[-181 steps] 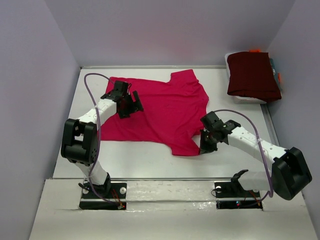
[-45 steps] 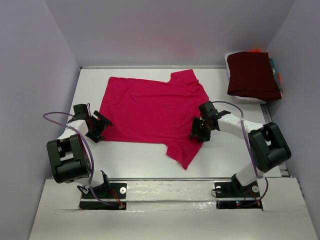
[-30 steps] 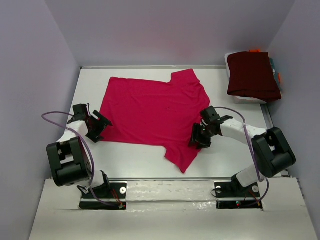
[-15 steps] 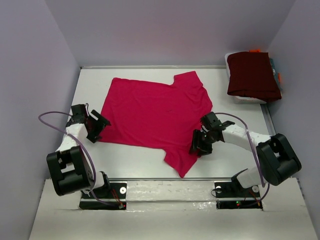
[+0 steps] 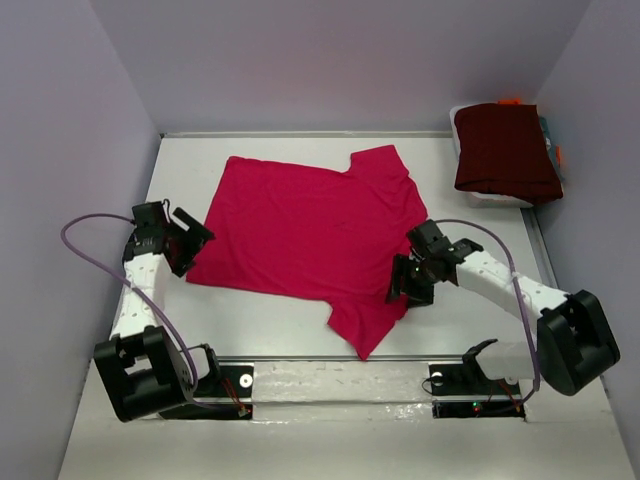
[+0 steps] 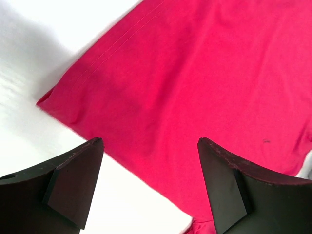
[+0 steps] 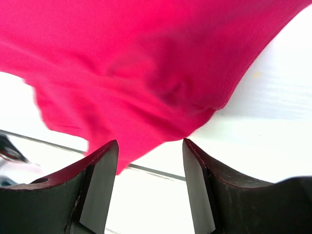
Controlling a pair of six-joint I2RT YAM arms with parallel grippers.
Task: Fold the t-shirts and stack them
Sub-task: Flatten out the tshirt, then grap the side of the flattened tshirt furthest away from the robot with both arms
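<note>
The crimson-pink t-shirt (image 5: 310, 230) lies spread flat in the middle of the table (image 5: 450, 170). Its hem faces the left edge and its neck faces the right edge. One sleeve points to the far edge and the near sleeve (image 5: 365, 325) points to the near edge.

The left gripper (image 5: 190, 250) sits at the shirt's near hem corner with its fingers spread wide and nothing between them. The right gripper (image 5: 405, 285) is just beside the near sleeve where it meets the body. In the right wrist view its jaws stand apart over slightly bunched cloth. They look unclamped, though the blur there leaves some doubt.

The step in hand looks like letting go and moving off after straightening the shirt. To do the first fold well:
- Both grippers should come down low and pinch both layers right at the edge, the left one on the hem corner and the right one at the sleeve seam.
- They should lift together and keep the cloth taut between them, so the crease runs straight from hem to shoulder.
- The bunching by the right fingers should be smoothed out, or it will be folded in.
- The near sleeve should fold inward and not be left trailing.

At the far right corner stands a white bin (image 5: 490, 198). A folded dark maroon garment (image 5: 505, 150) is draped over it and hides nearly all of it. Bits of orange show at its far and right sides, too small to identify.
</note>
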